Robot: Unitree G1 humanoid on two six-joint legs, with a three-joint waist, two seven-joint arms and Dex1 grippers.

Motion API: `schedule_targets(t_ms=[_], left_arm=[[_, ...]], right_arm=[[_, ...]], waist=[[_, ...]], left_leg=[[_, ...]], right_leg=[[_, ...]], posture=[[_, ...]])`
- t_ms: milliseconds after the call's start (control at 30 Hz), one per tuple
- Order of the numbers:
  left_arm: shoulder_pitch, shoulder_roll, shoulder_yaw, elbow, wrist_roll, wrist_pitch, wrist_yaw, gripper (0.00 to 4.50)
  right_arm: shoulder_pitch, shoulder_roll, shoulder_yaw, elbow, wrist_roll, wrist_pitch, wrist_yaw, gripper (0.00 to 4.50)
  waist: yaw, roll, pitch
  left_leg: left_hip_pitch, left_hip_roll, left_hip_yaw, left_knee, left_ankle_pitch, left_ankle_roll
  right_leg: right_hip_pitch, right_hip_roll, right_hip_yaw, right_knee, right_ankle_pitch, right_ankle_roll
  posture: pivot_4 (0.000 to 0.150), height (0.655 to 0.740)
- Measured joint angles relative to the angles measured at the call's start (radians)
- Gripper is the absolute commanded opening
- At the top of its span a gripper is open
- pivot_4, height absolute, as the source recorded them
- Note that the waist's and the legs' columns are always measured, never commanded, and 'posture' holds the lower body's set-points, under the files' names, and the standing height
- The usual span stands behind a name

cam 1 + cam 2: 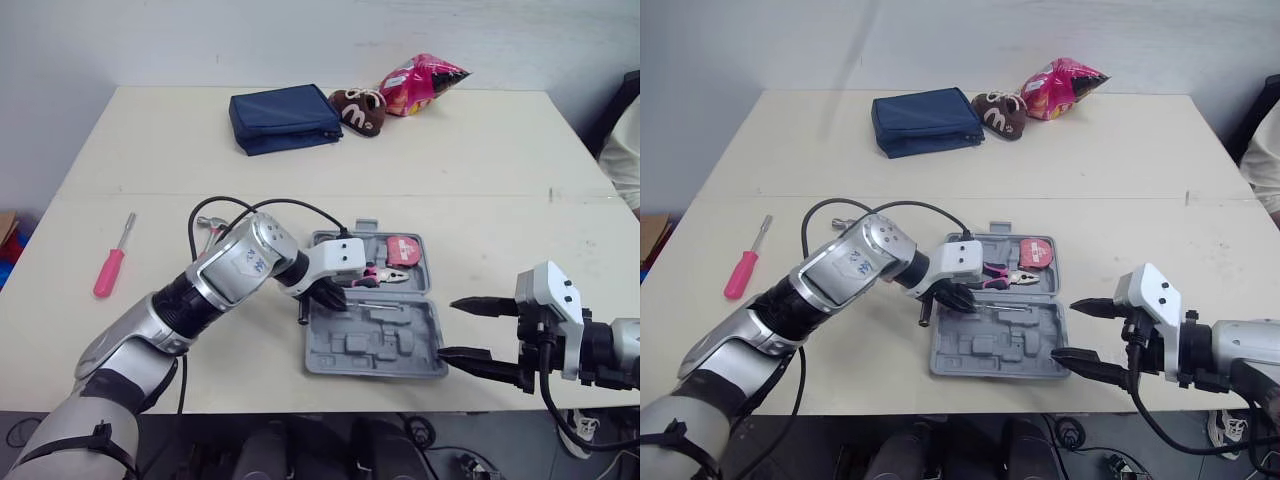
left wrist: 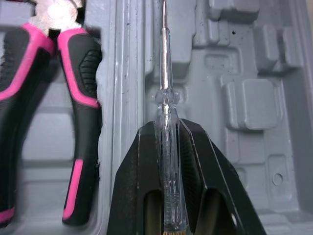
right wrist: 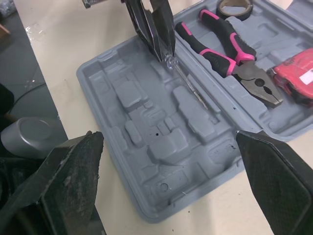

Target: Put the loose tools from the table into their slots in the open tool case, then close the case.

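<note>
The grey tool case (image 1: pixel 420 352) lies open near the table's front edge. Its far half holds pink-and-black pliers (image 1: pixel 385 278) and a red tape measure (image 1: pixel 404 249). My left gripper (image 1: pixel 330 297) is shut on a slim clear-handled screwdriver (image 2: pixel 165 93), whose shaft lies along a groove in the case's near half (image 3: pixel 146 122), beside the pliers (image 2: pixel 73 73). Just right of the case, my right gripper (image 1: pixel 447 328) is open and holds nothing. A pink-handled screwdriver (image 1: pixel 110 268) lies loose at the table's left. A metal tool head (image 1: pixel 210 228) pokes out behind my left arm.
At the table's back are a blue pouch (image 1: pixel 285 118), a brown shoe-shaped item (image 1: pixel 358 110) and a pink snack bag (image 1: pixel 420 82). A person's sleeve (image 1: pixel 625 150) shows at the right edge. The case sits close to the table's front edge (image 1: pixel 250 405).
</note>
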Motion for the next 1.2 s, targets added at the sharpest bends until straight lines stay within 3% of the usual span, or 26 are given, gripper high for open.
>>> schedule_targets(t_ms=[1000, 1200], left_arm=[[-0.019, -0.011, -0.047, -0.013, 0.105, 0.048, -0.027, 0.04], [-0.021, -0.014, -0.034, -0.023, 0.092, 0.053, -0.048, 2.53]], right_arm=[[-0.048, 0.042, 0.017, 0.003, 0.003, -0.021, -0.055, 4.5], [-0.046, 0.042, 0.033, 0.003, 0.004, -0.022, -0.054, 4.5]], waist=[[0.0, 0.0, 0.0], [-0.001, 0.0, 0.0]], left_leg=[[0.001, 0.0, -0.001, 0.001, 0.0, 0.0], [0.001, 0.0, -0.002, 0.001, 0.0, 0.001]], right_leg=[[0.002, 0.0, 0.0, 0.003, 0.0, 0.0], [0.002, -0.001, -0.001, 0.003, 0.0, 0.0]], posture=[[0.15, 0.74], [0.15, 0.74]])
